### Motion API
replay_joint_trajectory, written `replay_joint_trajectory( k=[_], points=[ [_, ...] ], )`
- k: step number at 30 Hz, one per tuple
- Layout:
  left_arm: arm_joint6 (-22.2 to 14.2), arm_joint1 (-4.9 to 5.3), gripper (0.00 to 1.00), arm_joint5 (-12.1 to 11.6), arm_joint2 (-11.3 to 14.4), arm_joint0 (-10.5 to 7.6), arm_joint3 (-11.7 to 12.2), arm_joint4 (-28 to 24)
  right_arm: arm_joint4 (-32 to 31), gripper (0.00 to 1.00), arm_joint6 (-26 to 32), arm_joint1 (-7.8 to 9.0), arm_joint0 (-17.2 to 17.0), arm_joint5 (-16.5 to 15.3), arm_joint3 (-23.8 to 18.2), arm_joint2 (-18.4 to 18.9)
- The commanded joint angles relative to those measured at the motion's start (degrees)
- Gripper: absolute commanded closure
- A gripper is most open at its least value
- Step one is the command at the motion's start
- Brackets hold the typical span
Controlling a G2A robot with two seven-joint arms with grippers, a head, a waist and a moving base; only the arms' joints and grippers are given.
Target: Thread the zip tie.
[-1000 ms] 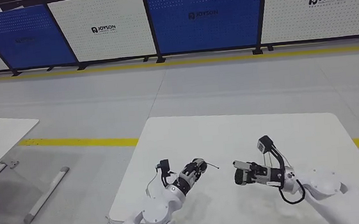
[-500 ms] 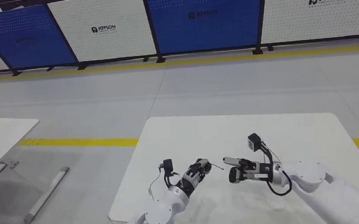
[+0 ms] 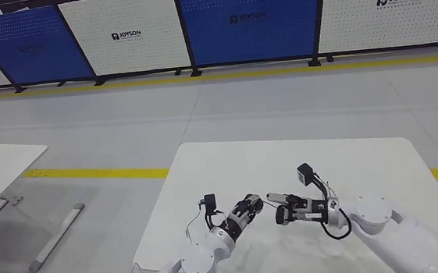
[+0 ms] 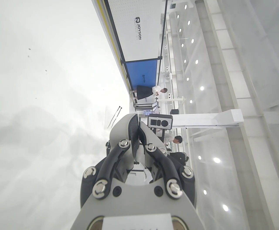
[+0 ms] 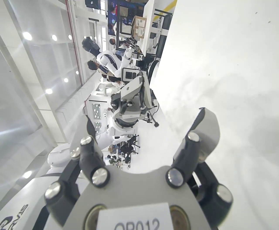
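Observation:
My left gripper (image 3: 250, 205) is over the middle of the table, shut on a thin black zip tie (image 3: 265, 203). In the right wrist view the zip tie (image 5: 153, 120) sticks out of the left gripper (image 5: 145, 87), its small square head hanging free. My right gripper (image 3: 275, 207) faces it from the right, a short gap away. Its fingers (image 5: 204, 122) stand wide open with nothing between them, level with the tie's free end. In the left wrist view the left gripper's fingertips (image 4: 136, 128) are pressed together, and the tie itself shows beyond them.
Nothing lies on the white table (image 3: 299, 153) beyond the left gripper. The table's front edge is well away from both grippers, and there is room towards the back.
My right gripper has moved left towards the left gripper. The left gripper has edged right with the tie. The gap between them has shrunk to almost nothing.

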Motion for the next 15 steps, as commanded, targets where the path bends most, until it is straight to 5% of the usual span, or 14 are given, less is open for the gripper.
replay_joint_trajectory(
  k=[1,15],
  points=[
    [0.6,-0.14,1.0,0.3,0.1,-0.21,0.2,0.1,0.0,0.0,-0.1,-0.11,0.1,0.2,0.1,0.0],
    [0.1,-0.49,1.0,-0.2,0.0,0.02,0.2,0.3,-0.6,0.0,-0.1,0.21,-2.4,-0.5,0.3,2.9]
  ],
)
